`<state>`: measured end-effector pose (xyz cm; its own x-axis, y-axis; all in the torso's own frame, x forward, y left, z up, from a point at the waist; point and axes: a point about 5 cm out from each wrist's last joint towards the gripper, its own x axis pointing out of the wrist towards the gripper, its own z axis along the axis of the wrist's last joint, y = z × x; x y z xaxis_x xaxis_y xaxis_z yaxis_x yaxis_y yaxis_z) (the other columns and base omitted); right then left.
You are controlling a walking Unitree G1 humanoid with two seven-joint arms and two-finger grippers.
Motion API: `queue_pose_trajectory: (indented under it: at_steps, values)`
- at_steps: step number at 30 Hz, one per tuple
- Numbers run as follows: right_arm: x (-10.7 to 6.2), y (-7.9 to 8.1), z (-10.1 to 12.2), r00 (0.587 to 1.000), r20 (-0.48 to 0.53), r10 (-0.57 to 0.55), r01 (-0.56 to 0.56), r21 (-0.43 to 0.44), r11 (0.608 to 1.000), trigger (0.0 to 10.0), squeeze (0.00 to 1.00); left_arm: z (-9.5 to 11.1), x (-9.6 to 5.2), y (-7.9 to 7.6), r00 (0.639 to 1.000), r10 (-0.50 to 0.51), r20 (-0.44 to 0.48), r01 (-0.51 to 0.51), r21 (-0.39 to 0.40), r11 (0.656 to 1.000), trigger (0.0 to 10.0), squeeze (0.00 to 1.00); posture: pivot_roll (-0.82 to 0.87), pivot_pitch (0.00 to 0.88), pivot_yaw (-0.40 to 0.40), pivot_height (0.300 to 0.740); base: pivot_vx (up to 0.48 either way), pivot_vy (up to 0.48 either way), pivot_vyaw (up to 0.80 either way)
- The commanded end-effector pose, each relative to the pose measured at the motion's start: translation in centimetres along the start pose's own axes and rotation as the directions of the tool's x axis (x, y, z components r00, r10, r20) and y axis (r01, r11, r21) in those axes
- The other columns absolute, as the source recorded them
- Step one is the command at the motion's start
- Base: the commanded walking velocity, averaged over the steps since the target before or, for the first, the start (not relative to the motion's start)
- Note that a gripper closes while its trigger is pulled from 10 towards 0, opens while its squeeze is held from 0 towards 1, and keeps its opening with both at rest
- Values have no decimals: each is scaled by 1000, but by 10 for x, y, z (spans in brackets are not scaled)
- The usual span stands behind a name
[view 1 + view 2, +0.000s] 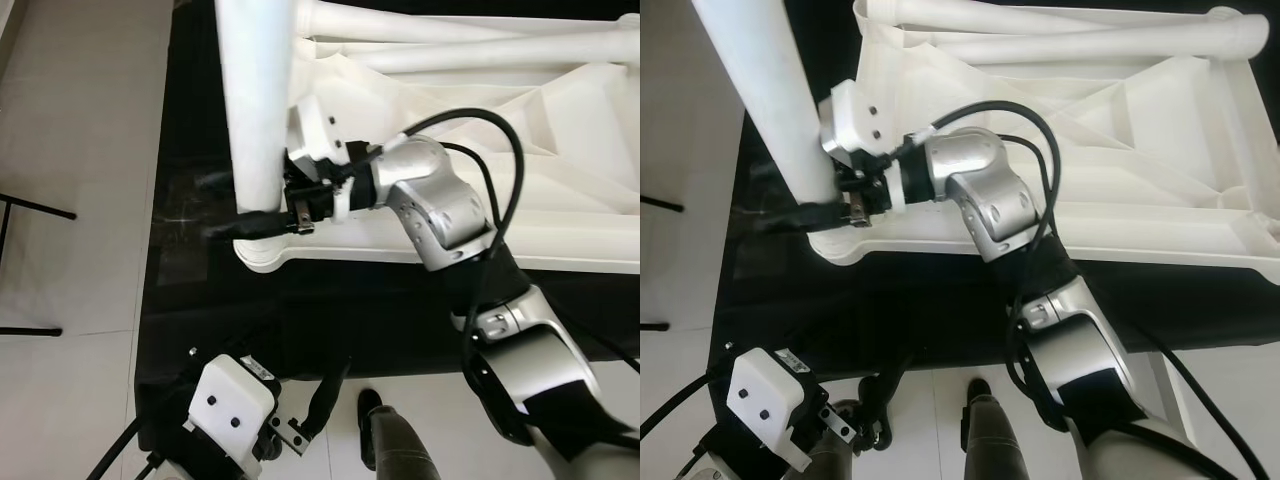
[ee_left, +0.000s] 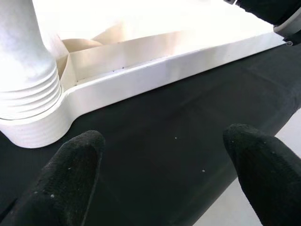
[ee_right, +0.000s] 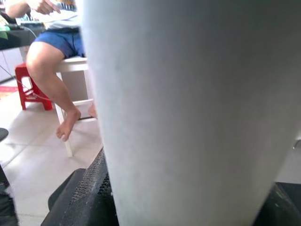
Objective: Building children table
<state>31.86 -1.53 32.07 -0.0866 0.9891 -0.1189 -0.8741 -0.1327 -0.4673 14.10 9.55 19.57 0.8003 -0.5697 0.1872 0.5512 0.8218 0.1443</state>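
- Head views: I see the white children's table top lying upside down on the black desk, with spare white legs lying along its far side. One white table leg stands upright in the near-left corner socket. My right hand is clamped around the base of that leg, its black fingers wrapping the leg just above the socket. My left hand hangs low at the near edge of the desk, away from the table. The floor to the left is pale tile.
- Left wrist view: my left hand's two fingertips stand wide apart, holding nothing, over the black desk. Beyond them are the table's white rim and the ribbed foot of the leg in its corner.
- Right wrist view: the white leg sits right against the camera, with the textured black pads pressed to its sides. Behind, a person sits on a white stool beside a red stool.
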Motion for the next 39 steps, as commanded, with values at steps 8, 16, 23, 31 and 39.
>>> queue_pose_trajectory:
  at_steps: [8, 16, 23, 31, 39]
  values:
    - [7, -3, -31, 971, -223, -90, 107, 65, 992, 10000, 0, -4, -2, -2, 1000, 1, -30, -1, -6, 1000, 10000, 0, -17, 478, -20, 740, 0, 0, 0]
    - [9, 2, -48, 929, -314, -194, 237, 106, 966, 10000, 0, -4, -2, -3, 1000, 4, -29, -4, -5, 1000, 10000, 0, -21, 479, -29, 740, 0, 0, 0]
    - [-13, 14, -73, 665, -449, -596, 665, -5, 746, 10000, 0, -5, -2, -3, 1000, 6, -31, -7, -5, 1000, 10000, 0, -31, 475, -38, 740, 0, 0, 0]
    - [-24, 29, -83, 517, -494, -699, 810, 19, 586, 10000, 0, -7, 0, -2, 1000, 3, -29, -3, -3, 1000, 10000, 0, -35, 456, -35, 740, 0, 0, 0]
    - [-17, 26, -76, 526, -482, -701, 818, 63, 571, 10000, 0, -8, 2, 0, 1000, 10, -25, -10, 6, 1000, 10000, 0, -41, 445, -45, 740, 0, 0, 0]
